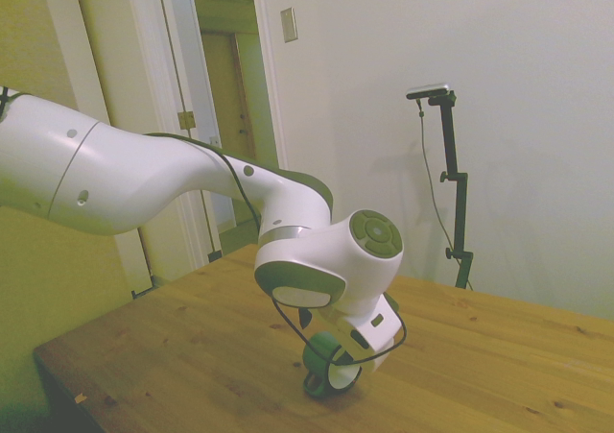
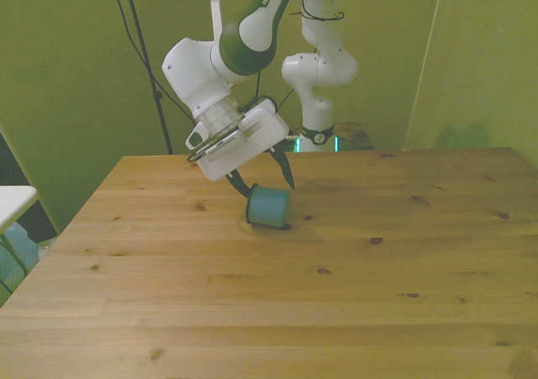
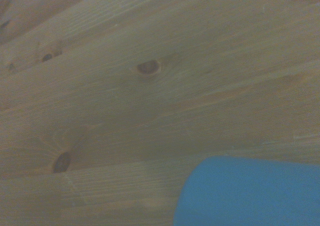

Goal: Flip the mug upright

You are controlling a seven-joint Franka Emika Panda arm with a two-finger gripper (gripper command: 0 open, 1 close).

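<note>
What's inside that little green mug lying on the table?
The side view shows the mug's opening: a white interior with nothing visible in it, though the gripper and cable hide part of it. Bare table lies underneath.

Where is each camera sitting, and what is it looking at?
Side view: stands off one side of the table, looking across it; shows the white arm and the tipped mug.
Front view: looks across the table at the arm, with its hand at the mug.
Wrist view: rides on the wrist, close above wood and the mug's wall; no robot parts.
All three share the mug.
</note>
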